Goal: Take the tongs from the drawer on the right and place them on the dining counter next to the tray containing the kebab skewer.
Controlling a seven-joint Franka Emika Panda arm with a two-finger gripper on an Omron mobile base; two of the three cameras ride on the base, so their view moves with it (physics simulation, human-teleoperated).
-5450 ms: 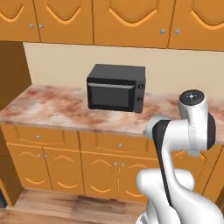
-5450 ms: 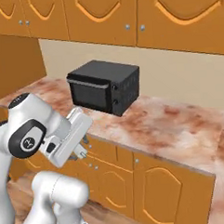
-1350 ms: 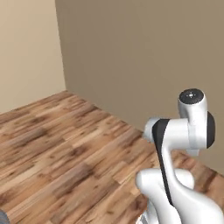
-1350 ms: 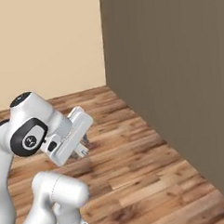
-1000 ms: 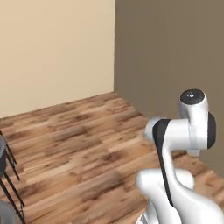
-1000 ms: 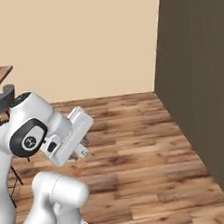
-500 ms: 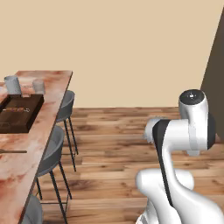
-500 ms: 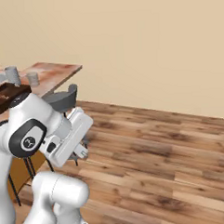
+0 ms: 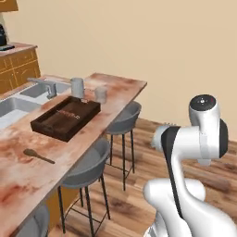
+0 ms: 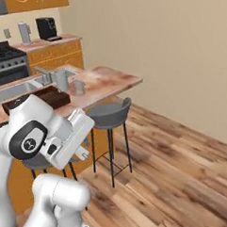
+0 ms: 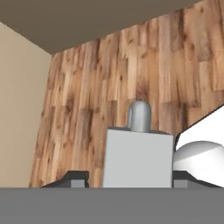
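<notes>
Fingers (image 11: pixel 75 178) of the gripper (image 11: pixel 131 178) stood on either side of the tongs (image 11: pixel 138 153) and clamped them, as seen in the hand view, where the light-grey body of the utensil sat between the two dark tips and its rounded end pointed away over the wooden floor (image 11: pixel 131 70). From the right base camera the gripper (image 10: pixel 82 153) hung low in front of the arm, above the floor and well apart from the dining counter (image 10: pixel 111 82). On that counter (image 9: pixel 28 173), in the left base view, a dark tray (image 9: pixel 65 118) lay near the middle of the marbled top; its contents were too faint to tell. Two grey cups (image 9: pixel 77 87) stood just beyond the tray, and a wooden spoon (image 9: pixel 39 156) lay on the bare top nearer the camera. A sink (image 9: pixel 14 107) with a tap (image 9: pixel 46 85) occupied the far side of the counter. Grey stools (image 9: pixel 88 167) stood along the near edge of the counter.
</notes>
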